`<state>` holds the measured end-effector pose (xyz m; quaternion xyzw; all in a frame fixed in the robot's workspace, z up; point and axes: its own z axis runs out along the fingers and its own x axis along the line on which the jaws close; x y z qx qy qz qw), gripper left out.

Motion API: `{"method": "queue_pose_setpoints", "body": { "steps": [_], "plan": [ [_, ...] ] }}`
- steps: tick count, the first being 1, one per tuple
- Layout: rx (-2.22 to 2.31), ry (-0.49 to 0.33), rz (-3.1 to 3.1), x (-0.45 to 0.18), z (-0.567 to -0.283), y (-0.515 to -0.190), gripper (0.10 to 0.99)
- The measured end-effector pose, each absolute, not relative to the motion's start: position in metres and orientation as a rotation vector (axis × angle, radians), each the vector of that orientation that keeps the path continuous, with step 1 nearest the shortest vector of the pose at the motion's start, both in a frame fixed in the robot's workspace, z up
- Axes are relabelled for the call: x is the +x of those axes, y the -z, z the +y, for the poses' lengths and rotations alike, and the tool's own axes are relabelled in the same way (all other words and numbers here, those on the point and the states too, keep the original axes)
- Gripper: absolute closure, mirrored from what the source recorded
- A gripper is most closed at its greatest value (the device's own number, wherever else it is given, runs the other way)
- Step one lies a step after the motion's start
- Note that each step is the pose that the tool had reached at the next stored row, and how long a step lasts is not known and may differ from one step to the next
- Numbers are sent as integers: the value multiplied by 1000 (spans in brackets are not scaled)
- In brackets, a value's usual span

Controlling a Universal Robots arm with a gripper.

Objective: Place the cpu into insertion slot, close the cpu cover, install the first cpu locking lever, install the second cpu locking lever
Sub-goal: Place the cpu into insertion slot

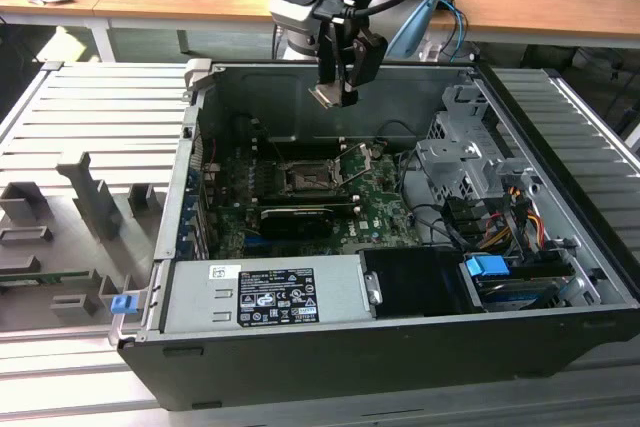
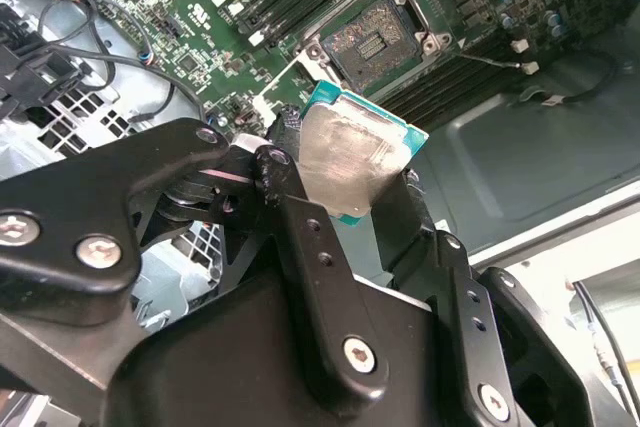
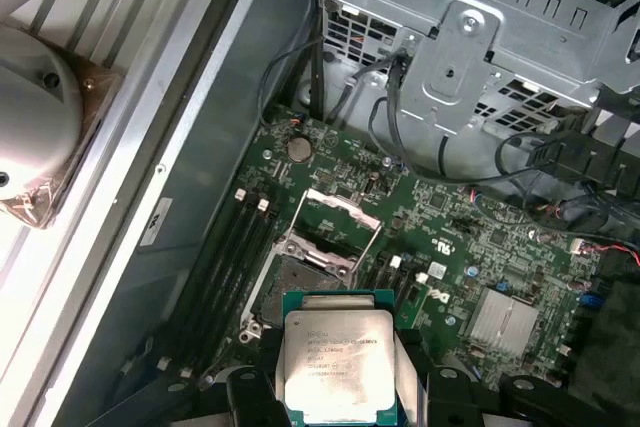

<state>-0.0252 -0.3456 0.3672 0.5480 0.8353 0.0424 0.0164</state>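
Silver-grey cpu (image 3: 338, 362) clamped in the gripper (image 3: 340, 395), high over the open case, toward its far wall.
Fingers closed on two opposite edges, presumably to keep the underside untouched. Metal face turned toward the wrist, underside toward the motherboard (image 1: 385, 209). The chip is slightly rectangular, so it has a long axis. Insertion slot (image 3: 312, 275) lies bare below, well apart; cpu cover (image 3: 340, 209) stands raised, leaving it open.
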Motion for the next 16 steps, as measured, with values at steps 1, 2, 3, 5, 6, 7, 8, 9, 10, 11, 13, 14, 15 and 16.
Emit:
{"method": "queue_pose_setpoints", "body": {
  "steps": [1,2,3,5,6,7,8,9,10,11,13,14,15,16],
  "plan": [
    [1709,-132,2594,-25,-346,-367,557],
    [1715,-132,2589,-25,-346,-367,557],
    [1719,-132,2586,-25,-346,-367,557],
    [1728,-131,2580,-25,-346,-367,557],
    [1734,-131,2576,-25,-346,-367,557],
    [1739,-131,2572,-25,-346,-367,557],
    [1744,-131,2568,-25,-346,-367,557],
    [1749,-131,2565,-25,-346,-367,557],
    [1753,-131,2562,-25,-346,-367,557],
    [1758,-131,2559,-25,-346,-367,557],
    [1776,-130,2545,-25,-346,-366,557],
    [1780,-130,2542,-25,-346,-366,557],
    [1784,-130,2539,-25,-346,-366,557],
    [1790,-130,2535,-25,-346,-366,557]
  ]
}}
